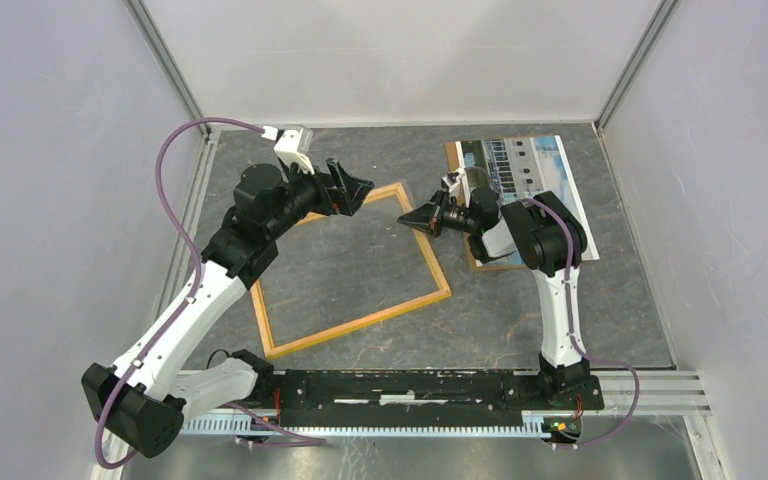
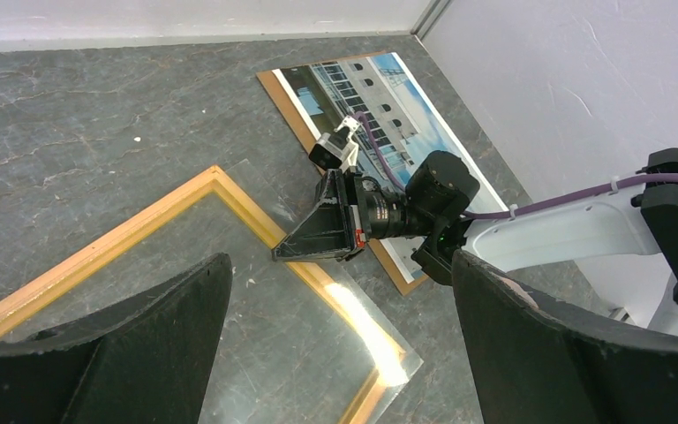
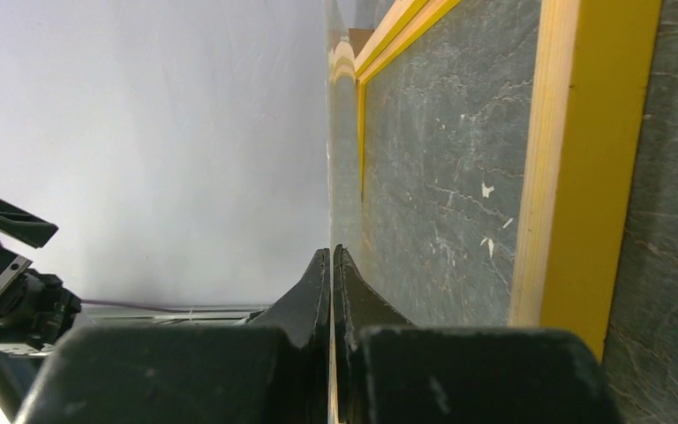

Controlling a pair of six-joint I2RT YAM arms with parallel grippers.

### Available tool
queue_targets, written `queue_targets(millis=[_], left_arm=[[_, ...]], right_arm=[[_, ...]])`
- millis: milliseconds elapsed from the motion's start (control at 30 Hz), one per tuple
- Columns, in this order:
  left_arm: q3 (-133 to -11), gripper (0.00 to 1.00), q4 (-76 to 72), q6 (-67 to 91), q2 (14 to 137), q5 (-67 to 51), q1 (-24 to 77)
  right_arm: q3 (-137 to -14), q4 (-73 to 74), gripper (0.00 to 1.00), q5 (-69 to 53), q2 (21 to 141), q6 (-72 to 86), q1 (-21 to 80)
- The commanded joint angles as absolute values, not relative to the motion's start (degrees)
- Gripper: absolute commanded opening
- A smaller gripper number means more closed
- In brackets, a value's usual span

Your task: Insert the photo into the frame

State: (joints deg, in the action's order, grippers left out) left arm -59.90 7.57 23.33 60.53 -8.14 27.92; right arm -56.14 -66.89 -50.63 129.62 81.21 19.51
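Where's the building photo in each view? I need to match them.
Top external: the white-edged paper photo of a pale building lies at upper right.
Left wrist: photo upper centre, beyond the right gripper pinching a clear thin sheet.
Right wrist: not in it.
Shared landmark: the thin orange-yellow wooden frame, in all three.

No legible text, labels or numbers anywhere.
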Motion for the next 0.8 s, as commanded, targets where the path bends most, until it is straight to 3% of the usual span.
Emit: queue_targets(millis=[0, 300, 533, 767], left_arm=[[-59.94, 1.00, 4.93, 25.22, 60.64, -9.40, 27.51], [-59.94, 1.00, 4.82, 25.64, 60.61, -9.80, 27.25], [-59.90, 1.00, 4.67, 25.81, 60.31, -10.02, 27.14], [-59.85, 1.00, 4.45, 26.10, 60.30, -10.35, 26.99]], right_arm=[[-57.53, -77.76, 0.00, -52.29, 131.86, 88.79, 19.59], [-57.30, -80.97, 0.00, -52.47, 129.77, 92.45, 19.32], [-56.79, -62.51, 0.00, -50.83, 124.32, 75.55, 19.32], [-54.85, -49.55, 0.29, -48.77, 120.44, 61.09, 20.62]])
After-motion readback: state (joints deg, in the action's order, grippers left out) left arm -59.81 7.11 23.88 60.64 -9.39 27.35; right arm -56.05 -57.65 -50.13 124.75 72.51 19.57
